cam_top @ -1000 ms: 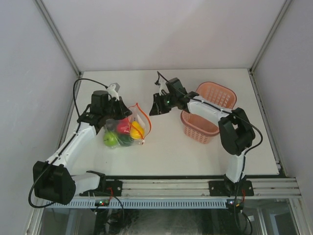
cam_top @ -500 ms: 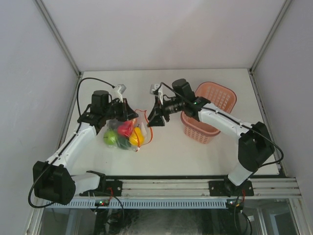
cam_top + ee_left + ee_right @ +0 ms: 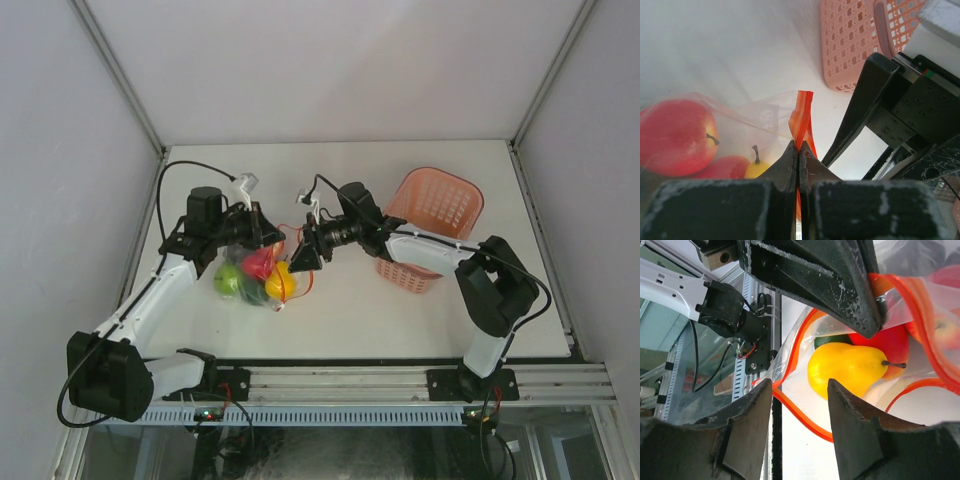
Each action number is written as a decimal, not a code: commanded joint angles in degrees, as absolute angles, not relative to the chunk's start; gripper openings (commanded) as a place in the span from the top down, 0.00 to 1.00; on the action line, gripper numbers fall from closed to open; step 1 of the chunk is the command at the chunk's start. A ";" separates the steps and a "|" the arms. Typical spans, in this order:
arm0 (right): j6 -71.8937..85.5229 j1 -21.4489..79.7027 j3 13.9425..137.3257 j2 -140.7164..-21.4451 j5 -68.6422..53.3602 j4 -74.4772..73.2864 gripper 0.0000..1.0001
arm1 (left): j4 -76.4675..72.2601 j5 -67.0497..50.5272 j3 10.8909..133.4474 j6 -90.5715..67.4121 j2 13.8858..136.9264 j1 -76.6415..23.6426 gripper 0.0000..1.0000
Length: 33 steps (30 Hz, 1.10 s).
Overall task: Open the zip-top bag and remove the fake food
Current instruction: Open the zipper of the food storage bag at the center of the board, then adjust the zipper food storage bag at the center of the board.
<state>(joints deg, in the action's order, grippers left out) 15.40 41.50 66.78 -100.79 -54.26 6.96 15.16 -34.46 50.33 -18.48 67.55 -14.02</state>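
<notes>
The zip-top bag (image 3: 262,268) lies on the white table (image 3: 350,320), a little left of the middle. It is thin, clear and crinkly, with a bright orange zip strip (image 3: 801,112) along its edge. Inside is the fake food (image 3: 280,283): a round, shiny red apple (image 3: 675,135) with a thin stalk, a smooth yellow pear (image 3: 845,367) and a light green fruit (image 3: 227,283).

The left gripper (image 3: 798,154) is squeezed tight on the zip strip, its two dark, scuffed fingers pressed together. The right gripper (image 3: 799,390) has its jaws apart. The orange edge of the bag runs through the gap, and nothing is pinched there.

The pink basket (image 3: 440,200), full of little holes, stands to the right.

A dark green thing behind the pear is mostly hidden. From above, the two grippers cover the mouth of the bag.
</notes>
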 commanded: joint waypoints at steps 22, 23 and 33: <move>-36.70 44.35 68.07 -93.60 -61.13 -9.28 0.50 | 13.18 -47.04 50.01 -14.13 69.89 -16.31 1.00; -40.62 44.32 68.07 -92.89 -61.48 -11.64 0.50 | 13.25 -47.53 50.05 -13.63 70.26 -17.05 1.00; -75.35 40.32 61.76 -84.66 -54.67 -26.70 0.49 | 25.30 -53.80 66.67 -2.44 85.23 -22.59 1.00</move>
<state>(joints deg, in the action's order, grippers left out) -59.81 42.96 64.75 -87.96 -56.82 -22.31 18.98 -49.84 56.34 -10.50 81.08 -20.53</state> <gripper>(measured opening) 0.506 0.008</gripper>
